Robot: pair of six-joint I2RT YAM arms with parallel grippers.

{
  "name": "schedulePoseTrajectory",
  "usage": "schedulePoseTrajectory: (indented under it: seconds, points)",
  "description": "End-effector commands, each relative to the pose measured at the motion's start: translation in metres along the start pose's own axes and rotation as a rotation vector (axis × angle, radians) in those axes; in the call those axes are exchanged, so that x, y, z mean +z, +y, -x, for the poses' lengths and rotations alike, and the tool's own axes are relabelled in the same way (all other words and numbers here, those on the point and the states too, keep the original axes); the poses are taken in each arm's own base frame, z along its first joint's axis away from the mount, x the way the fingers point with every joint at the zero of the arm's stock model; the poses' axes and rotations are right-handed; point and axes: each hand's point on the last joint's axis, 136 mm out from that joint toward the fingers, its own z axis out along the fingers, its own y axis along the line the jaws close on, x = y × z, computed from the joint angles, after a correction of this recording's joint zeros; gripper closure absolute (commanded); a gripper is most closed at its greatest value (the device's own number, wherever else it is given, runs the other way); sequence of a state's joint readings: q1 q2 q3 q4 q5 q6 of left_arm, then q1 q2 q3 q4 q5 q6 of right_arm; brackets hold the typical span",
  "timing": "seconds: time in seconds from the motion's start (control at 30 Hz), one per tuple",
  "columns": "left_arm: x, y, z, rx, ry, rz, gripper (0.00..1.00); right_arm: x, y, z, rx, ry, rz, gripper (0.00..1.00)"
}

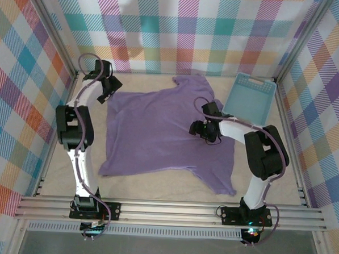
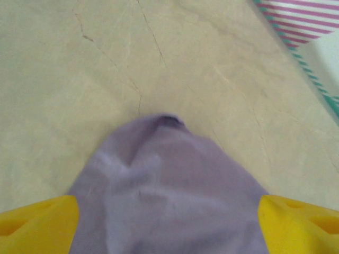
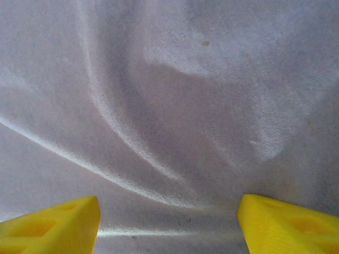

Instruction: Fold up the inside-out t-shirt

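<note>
The lavender t-shirt (image 1: pixel 158 132) lies spread on the tabletop (image 1: pixel 154 192) beside a blue basket (image 1: pixel 250 98); the left gripper (image 1: pixel 107 89) straddles its far-left corner, the right gripper (image 1: pixel 205 130) hovers over its right side, both jaws wide.

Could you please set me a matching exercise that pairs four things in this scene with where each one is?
Things:
1. t-shirt
2. basket
3. left tool
4. right tool

Places:
A. far right corner of the table
B. at the shirt's far-left corner
C. spread out across the table's middle
D. over the shirt's right half

Pairs: 1-C, 2-A, 3-B, 4-D
</note>
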State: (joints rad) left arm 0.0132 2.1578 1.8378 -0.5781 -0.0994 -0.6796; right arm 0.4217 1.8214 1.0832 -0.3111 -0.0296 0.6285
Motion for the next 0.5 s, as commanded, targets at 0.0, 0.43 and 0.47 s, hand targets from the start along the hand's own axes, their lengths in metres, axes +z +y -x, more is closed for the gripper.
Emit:
schedulePoseTrajectory:
  seconds: [0.0, 0.43, 0.47]
  points:
    - [0.022, 0.008, -0.006, 0.0, 0.065, 0.083, 0.13, 0.008, -0.048, -0.045, 0.095, 0.109, -0.139, 0.28]
    - [0.076, -0.026, -0.011, 0.07, 0.128, -0.008, 0.36, -0.003, -0.057, -0.059, 0.097, 0.104, -0.126, 0.29]
    - [0.076, -0.026, -0.013, 0.069, 0.135, -0.009, 0.37, -0.005, -0.056, -0.057, 0.097, 0.1, -0.125, 0.29]
